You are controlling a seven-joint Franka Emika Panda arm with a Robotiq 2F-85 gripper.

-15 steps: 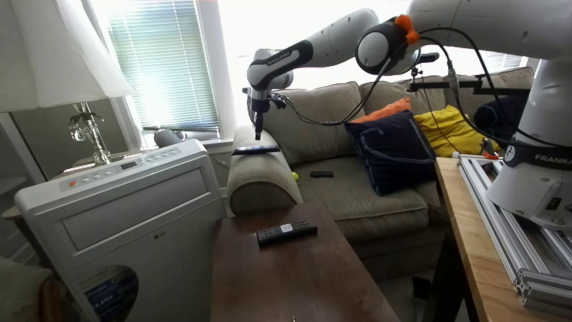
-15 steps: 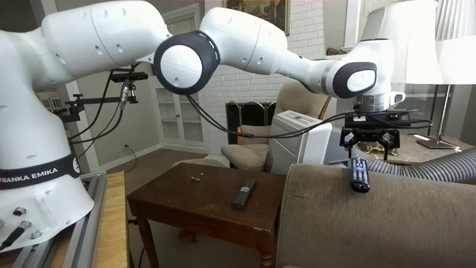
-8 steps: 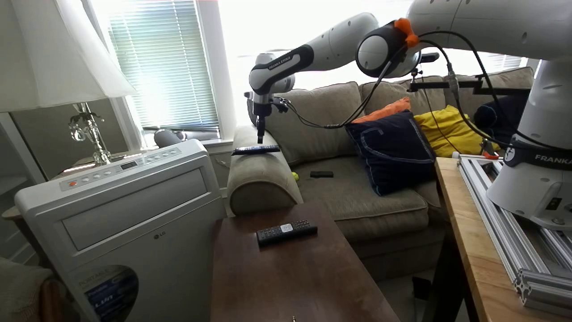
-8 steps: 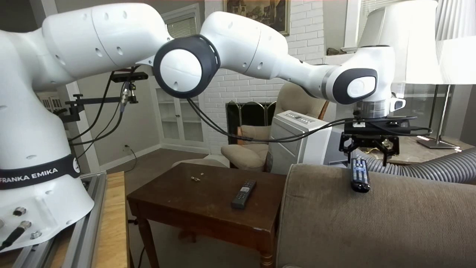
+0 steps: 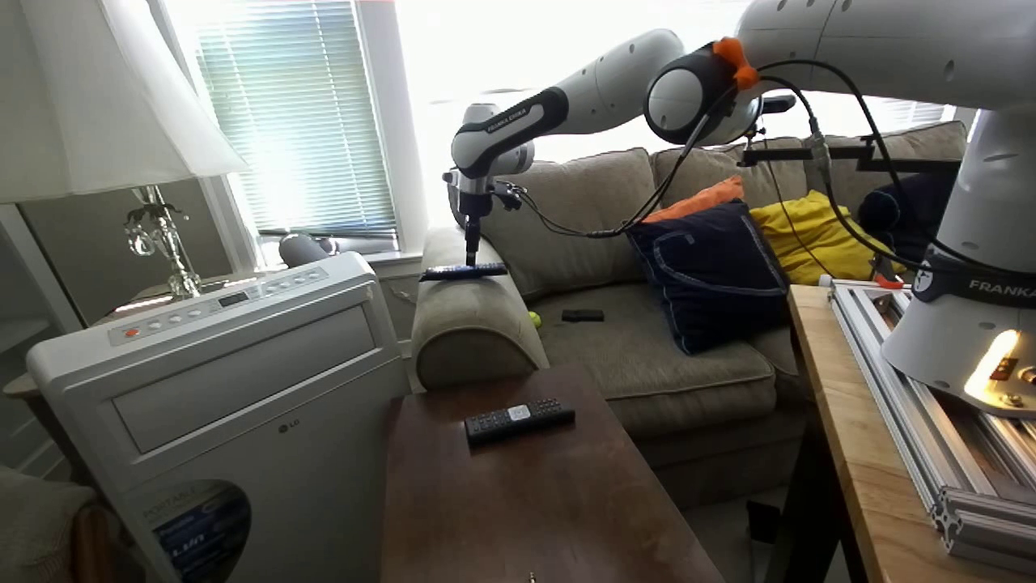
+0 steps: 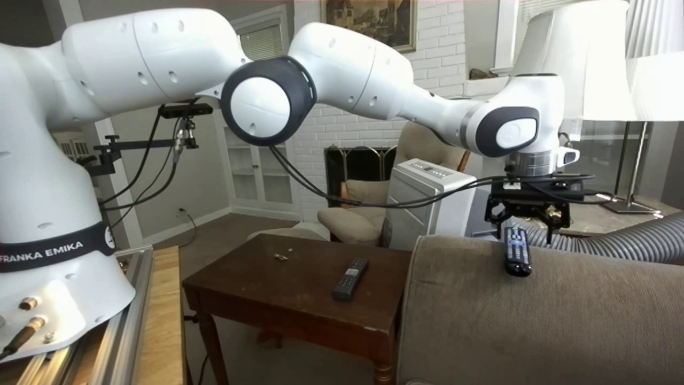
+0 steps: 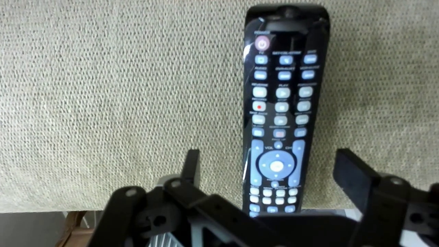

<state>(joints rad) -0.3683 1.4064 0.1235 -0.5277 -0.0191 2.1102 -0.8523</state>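
Right now, your gripper [image 6: 524,238] hangs over the sofa arm [image 5: 477,312], its two fingers [image 7: 355,180] spread well apart and gripping nothing. The black remote [image 7: 279,113] lies face up on that sofa arm, beneath the gap between the fingers. What matters most is how it is turned: in the wrist view its long axis runs from top to bottom, leaning slightly, so it lies crosswise to the line joining the fingertips. You see bare fabric [image 7: 137,103] on both sides of it, a little less toward the finger at the right of that view. The fingertips appear level with the round blue pad [image 7: 276,165], toward the end away from the power button [image 7: 262,43] rather than at mid-length. You cannot tell exactly how high they sit above the fabric. Only one robot arm [image 6: 352,69] shows, so it is the nearer by default.

Counted, you have two certain remotes: the black remote, and one table remote [image 5: 520,421] on the single wooden table [image 5: 526,502]. One dark object [image 5: 583,315] on the sofa seat [image 5: 615,344] is too small to identify; one yellow-green ball [image 5: 535,319] rests near it, beside the sofa arm. Three cushions show plainly: one navy cushion [image 5: 712,271], one orange cushion [image 5: 704,199], one yellow cushion [image 5: 817,231]. One portable air conditioner [image 5: 251,364] stands near the wooden table.
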